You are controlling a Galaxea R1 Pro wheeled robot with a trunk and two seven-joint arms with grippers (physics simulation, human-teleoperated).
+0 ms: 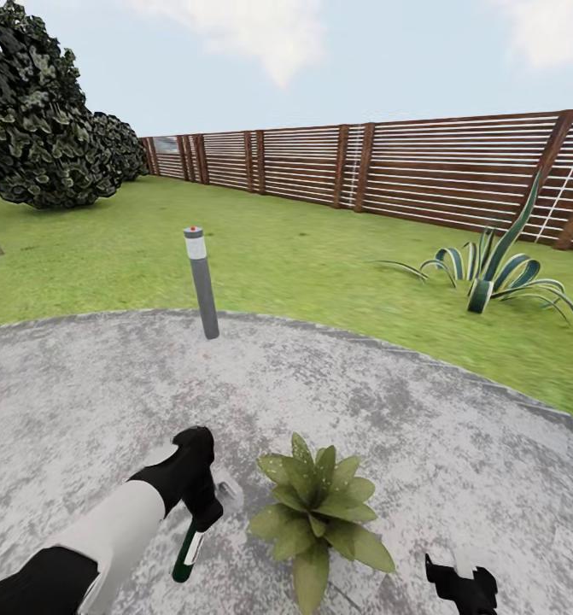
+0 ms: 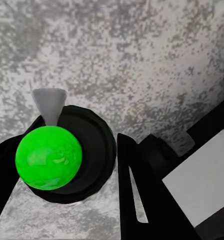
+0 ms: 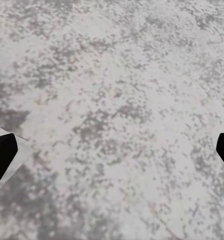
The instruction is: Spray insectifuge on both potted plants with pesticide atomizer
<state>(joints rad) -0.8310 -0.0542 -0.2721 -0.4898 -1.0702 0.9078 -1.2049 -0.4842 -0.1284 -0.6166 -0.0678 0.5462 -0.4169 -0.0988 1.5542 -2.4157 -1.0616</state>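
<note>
My left gripper [image 1: 202,506] is shut on the pesticide atomizer [image 1: 187,551], a slim dark green bottle with a white band that hangs tilted below the fingers. In the left wrist view the atomizer [image 2: 48,158] shows a bright green top and a grey nozzle [image 2: 49,104], held between the black fingers [image 2: 142,195] of the left gripper [image 2: 72,150]. A potted plant [image 1: 318,511], a low rosette of speckled green leaves, stands on the stone patio [image 1: 457,444] just right of the atomizer. My right gripper [image 1: 462,586] hovers open over bare stone, right of the plant; the right wrist view shows the right gripper [image 3: 112,155] with fingertips far apart.
A grey lamp post [image 1: 202,284] stands at the patio's far edge. On the lawn [image 1: 320,248] to the right grows a striped agave [image 1: 491,272]. A brown slatted fence [image 1: 423,171] closes the back, with a dark tree [image 1: 38,128] at far left.
</note>
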